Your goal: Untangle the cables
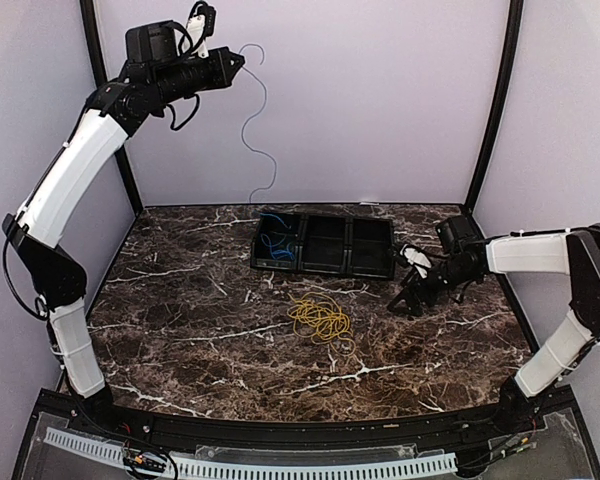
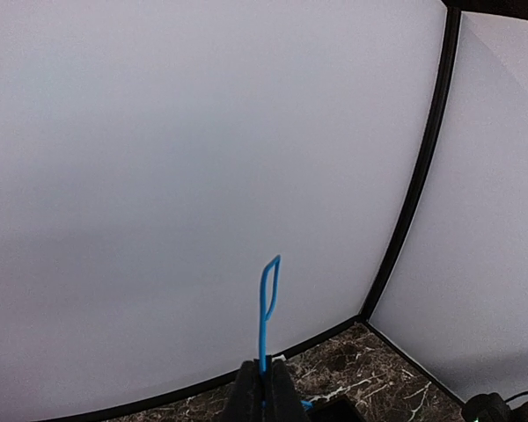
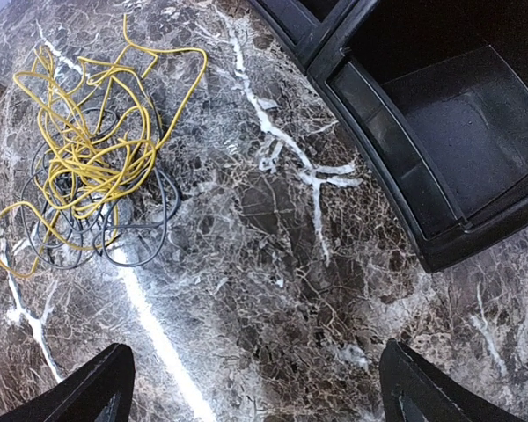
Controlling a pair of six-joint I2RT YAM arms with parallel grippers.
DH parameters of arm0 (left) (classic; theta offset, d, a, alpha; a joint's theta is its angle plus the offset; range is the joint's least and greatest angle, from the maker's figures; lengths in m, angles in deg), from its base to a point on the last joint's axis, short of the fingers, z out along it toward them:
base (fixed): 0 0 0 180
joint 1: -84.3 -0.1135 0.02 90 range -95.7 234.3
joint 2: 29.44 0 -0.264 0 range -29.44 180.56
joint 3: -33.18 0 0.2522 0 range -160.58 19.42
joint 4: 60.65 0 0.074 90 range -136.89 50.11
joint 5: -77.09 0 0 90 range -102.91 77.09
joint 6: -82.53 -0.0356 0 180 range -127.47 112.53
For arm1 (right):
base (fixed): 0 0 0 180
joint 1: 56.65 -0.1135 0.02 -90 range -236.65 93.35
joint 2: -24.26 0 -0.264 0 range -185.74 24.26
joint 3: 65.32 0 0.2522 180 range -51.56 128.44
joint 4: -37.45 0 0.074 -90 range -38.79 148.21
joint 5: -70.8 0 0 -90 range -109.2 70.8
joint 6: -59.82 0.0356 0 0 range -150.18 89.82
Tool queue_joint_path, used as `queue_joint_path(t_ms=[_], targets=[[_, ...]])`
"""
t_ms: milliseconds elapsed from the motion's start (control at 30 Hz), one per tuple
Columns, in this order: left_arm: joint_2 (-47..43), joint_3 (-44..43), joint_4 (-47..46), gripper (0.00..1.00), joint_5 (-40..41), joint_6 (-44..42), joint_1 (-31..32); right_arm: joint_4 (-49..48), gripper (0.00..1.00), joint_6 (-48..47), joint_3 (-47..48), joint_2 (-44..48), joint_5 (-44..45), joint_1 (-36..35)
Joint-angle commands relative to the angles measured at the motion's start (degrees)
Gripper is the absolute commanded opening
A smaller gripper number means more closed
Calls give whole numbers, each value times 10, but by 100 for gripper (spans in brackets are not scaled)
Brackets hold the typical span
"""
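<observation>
Well, the left arm is stretched high toward the back wall point(image 1: 380, 100), and the left gripper point(image 1: 237, 63) is pinched tight on the blue cable point(image 1: 263, 130). In the left wrist view a short loop of that cable stands up past the closed fingertips point(image 2: 277, 387). From the gripper it hangs in a loose wavy line down the wall, and its lower end lies bunched in the left compartment of the black three-compartment tray point(image 1: 325, 270) at the back of the marble tabletop point(image 1: 180, 300).

The right gripper point(image 1: 415, 297) sits low over the table, just in front of the tray's right end. Its fingers point(image 3: 88, 387) are spread wide, with nothing between them but bare marble.

The yellow cable point(image 1: 320, 322) lies in a tangled heap near the middle of the table, in front of the tray and left of the right gripper. The right wrist view shows a dark grey cable point(image 3: 132, 251) coiled under and through it, the two snarled together.
</observation>
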Motion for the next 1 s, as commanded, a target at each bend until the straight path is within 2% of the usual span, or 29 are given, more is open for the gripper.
queue_joint_path(t_ms=[0,333,600,967], targets=[[18,8,-22,0,0,4,-7,-9,99,-7,10,-9,-12,2],[34,123,-27,0,-37,48,-9,-4,99,-11,15,-21,-14,2],[38,235,-74,0,-80,95,-9,7,98,-15,23,-38,-25,2],[90,316,-64,0,-68,105,-10,16,99,-21,27,-48,-30,2]])
